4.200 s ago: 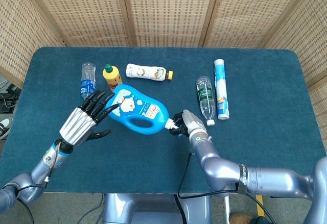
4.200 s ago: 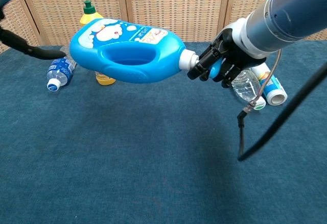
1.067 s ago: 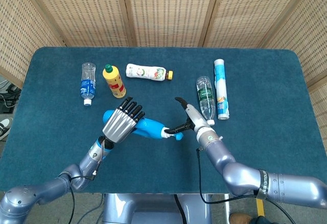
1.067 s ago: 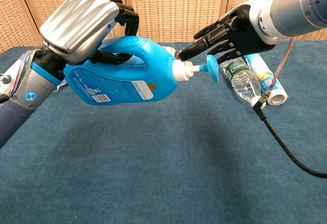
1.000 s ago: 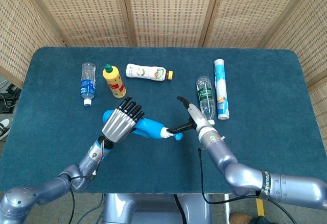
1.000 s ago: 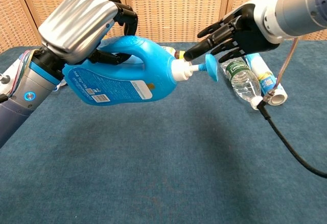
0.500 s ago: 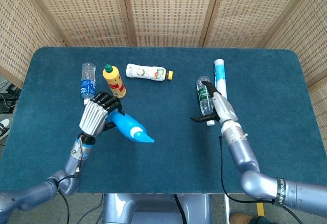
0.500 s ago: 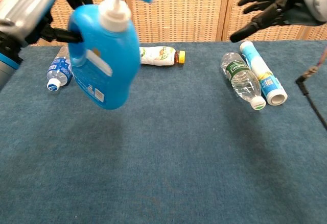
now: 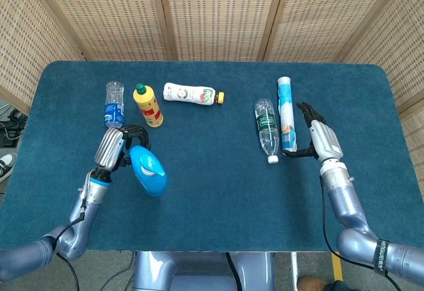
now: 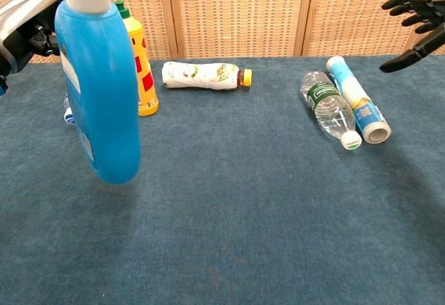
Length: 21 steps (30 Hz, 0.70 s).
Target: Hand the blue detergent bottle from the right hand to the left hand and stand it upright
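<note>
The blue detergent bottle (image 9: 147, 170) (image 10: 97, 89) stands nearly upright at the left of the table, white pump cap on top. My left hand (image 9: 112, 148) (image 10: 28, 17) grips it by the handle from the left side. Its base is low over the blue cloth; I cannot tell whether it touches. My right hand (image 9: 322, 140) (image 10: 416, 20) is far off at the right, beyond the lying bottles, with its fingers spread and nothing in it.
A yellow bottle (image 9: 147, 104) (image 10: 140, 62) stands just behind the detergent, and a clear water bottle (image 9: 114, 104) lies beside it. A white bottle (image 9: 192, 94) lies at the back. A green-labelled bottle (image 9: 266, 126) and a white-blue tube (image 9: 286, 113) lie near my right hand.
My left hand has taken the bottle from my right hand and swung it from its side to nearly upright. My right hand has drawn further right, away from the bottle.
</note>
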Motion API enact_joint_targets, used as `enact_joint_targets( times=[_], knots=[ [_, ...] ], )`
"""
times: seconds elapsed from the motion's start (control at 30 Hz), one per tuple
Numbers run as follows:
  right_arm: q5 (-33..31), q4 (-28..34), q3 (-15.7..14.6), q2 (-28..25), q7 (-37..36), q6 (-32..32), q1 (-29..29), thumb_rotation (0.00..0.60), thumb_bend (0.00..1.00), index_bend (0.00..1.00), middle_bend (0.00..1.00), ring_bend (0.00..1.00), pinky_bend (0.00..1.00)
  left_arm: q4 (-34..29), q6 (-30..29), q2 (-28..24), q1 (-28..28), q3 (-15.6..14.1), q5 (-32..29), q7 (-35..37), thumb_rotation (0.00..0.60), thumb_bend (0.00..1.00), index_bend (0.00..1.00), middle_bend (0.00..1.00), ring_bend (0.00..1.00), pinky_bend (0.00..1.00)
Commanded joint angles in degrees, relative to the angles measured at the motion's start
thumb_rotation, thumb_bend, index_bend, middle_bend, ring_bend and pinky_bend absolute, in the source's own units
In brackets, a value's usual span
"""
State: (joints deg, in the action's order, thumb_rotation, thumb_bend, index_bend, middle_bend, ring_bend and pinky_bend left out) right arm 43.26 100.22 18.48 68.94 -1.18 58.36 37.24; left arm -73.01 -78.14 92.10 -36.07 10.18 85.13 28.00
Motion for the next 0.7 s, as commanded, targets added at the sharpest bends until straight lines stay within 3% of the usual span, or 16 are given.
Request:
enact_joint_targets(
  times=[0.03, 0.43, 0.7],
  knots=[
    [3.93, -2.6, -1.36, 0.32, -3.25, -0.41, -2.36, 0.6, 0.0, 0.0, 0.0, 0.0, 0.0, -2.12, 4.11, -2.3, -0.56, 0.2, -1.61, 5.29, 0.6, 0.74, 0.72, 0.61, 0.54, 0.79],
    [9.15, -5.21, -2.16, 0.3, -4.89, 1.31, -4.93, 0.6, 0.0, 0.0, 0.0, 0.0, 0.0, -6.98, 9.79, -3.38, -2.17, 1.99, -3.48, 13.48, 0.6, 0.74, 0.72, 0.61, 0.55, 0.79],
    [13.49, -10.32, -3.23, 3.04, -1.56, 6.34, -6.08, 0.6, 0.0, 0.0, 0.0, 0.0, 0.0, -10.66, 14.27, -3.02, -4.6, 3.98, -5.47, 14.1, 0.6, 0.74, 0.72, 0.61, 0.55, 0.79]
  ],
)
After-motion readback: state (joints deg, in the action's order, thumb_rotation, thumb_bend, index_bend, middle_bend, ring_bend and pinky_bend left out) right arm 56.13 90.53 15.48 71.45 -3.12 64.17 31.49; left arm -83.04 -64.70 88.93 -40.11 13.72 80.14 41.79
